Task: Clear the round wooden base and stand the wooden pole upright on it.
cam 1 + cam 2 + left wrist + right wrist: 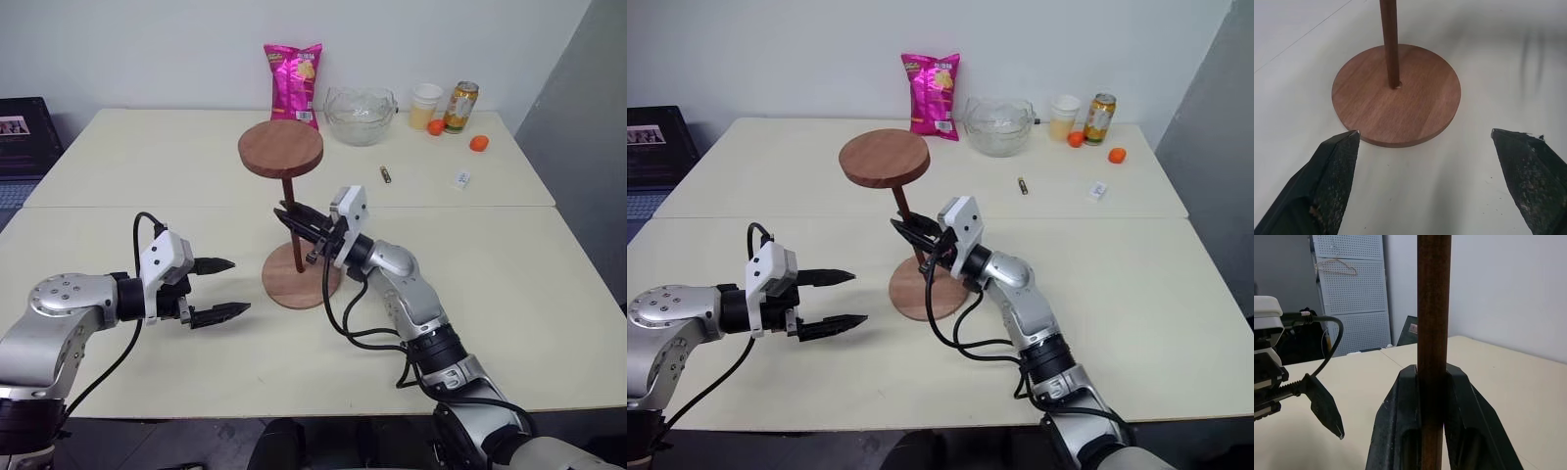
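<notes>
Pinching the wooden pole (291, 211) partway up its shaft, my right tool (297, 217) has both fingers pressed flat against the wood. My left tool (223, 289) hangs spread and empty just beside the round wooden base (294, 284), toward my side of the surface (147, 157). The pole stands roughly upright with its foot in the base's centre hole, near the middle of the surface, its disc end on top. I judge it stiff, light but top-heavy, and smooth enough to slip, so a grip on the shaft suits it. Both pieces are reddish-brown; the base is flat, thin and bare.
</notes>
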Motion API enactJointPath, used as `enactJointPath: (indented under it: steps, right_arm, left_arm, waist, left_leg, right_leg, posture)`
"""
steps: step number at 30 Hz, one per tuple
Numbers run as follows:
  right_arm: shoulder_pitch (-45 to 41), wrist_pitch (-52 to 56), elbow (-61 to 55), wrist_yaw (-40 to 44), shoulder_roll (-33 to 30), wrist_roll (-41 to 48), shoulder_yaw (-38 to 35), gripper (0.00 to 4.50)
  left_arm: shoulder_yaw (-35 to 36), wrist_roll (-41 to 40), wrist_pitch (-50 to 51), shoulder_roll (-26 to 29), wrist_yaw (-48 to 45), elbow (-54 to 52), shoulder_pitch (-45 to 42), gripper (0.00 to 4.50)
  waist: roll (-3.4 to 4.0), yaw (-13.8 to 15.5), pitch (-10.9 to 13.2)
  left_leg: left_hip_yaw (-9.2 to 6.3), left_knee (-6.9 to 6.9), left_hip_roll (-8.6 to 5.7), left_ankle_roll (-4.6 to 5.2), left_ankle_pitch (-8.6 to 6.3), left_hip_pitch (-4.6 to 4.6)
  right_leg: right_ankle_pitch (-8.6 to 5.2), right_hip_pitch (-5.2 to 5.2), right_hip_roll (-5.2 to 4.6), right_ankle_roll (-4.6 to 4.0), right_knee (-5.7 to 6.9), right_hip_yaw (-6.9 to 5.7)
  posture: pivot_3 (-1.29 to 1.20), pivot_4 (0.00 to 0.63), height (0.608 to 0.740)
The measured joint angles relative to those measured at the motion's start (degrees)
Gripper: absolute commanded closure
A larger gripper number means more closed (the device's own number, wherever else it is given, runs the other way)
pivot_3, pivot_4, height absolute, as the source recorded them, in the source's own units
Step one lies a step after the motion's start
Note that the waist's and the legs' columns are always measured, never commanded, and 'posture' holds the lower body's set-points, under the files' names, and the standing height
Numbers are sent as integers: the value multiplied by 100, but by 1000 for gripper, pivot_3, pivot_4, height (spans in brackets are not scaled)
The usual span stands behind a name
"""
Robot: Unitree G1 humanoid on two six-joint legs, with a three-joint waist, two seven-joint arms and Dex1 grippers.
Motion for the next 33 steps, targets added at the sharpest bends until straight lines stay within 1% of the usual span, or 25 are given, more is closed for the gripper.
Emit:
enactJointPath:
  steps: [16,24,33]
  right_arm:
    - [72,-77,-18,102,-4,-131,9,4250]
    - [162,-87,-158,261,-69,-140,139,4250]
    - [138,-311,-53,111,27,-363,192,4250]
  left_arm:
    - [-44,37,-75,-1,-6,53,-40,0]
    - [-48,44,-94,-2,-6,144,-48,0]
    - [-59,68,-152,-7,-7,150,-60,0]
  waist:
    - [-1,1,-1]
    - [-1,1,-1]
    - [-1,0,-1]
  left_leg:
    - [0,0,0,0,0,2]
    - [0,0,0,0,0,5]
    - [0,0,0,0,0,7]
  right_leg:
    - [0,1,0,0,1,0]
    - [0,2,0,0,3,1]
    - [0,2,0,0,7,1]
  posture:
    - [0,150,740]
    - [0,150,740]
    - [0,150,740]
